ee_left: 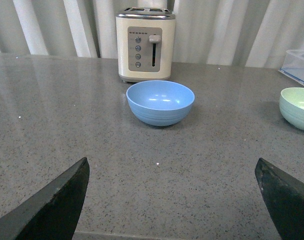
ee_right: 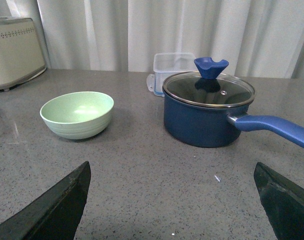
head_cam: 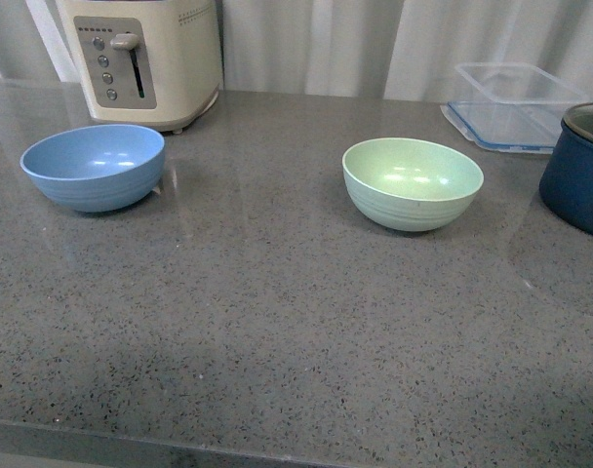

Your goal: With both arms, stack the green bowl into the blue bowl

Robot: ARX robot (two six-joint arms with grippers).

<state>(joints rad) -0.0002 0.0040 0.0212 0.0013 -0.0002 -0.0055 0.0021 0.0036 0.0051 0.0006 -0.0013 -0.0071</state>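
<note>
Green bowl (head_cam: 414, 183) sits upright and empty on the grey surface (head_cam: 277, 322), right of centre, well apart from the blue bowl (head_cam: 93, 166). Blue bowl is also empty, at the left, just before a toaster (head_cam: 140, 58). Left claw (ee_left: 171, 170) is low, spread wide, facing the blue bowl. Right claw (ee_right: 171, 167) is wide too, facing the green bowl and a lidded navy pot (ee_right: 207, 117). Clear container (head_cam: 516, 102) stands behind the pot.

A cream toaster (head_cam: 140, 60) stands at the back left of the grey speckled counter (head_cam: 277, 322), before a white curtain (head_cam: 375, 44). At the back right sits a clear plastic container (head_cam: 511, 105), and close by it a dark blue pot (ee_right: 204, 112) with a glass lid (ee_right: 208, 90).
</note>
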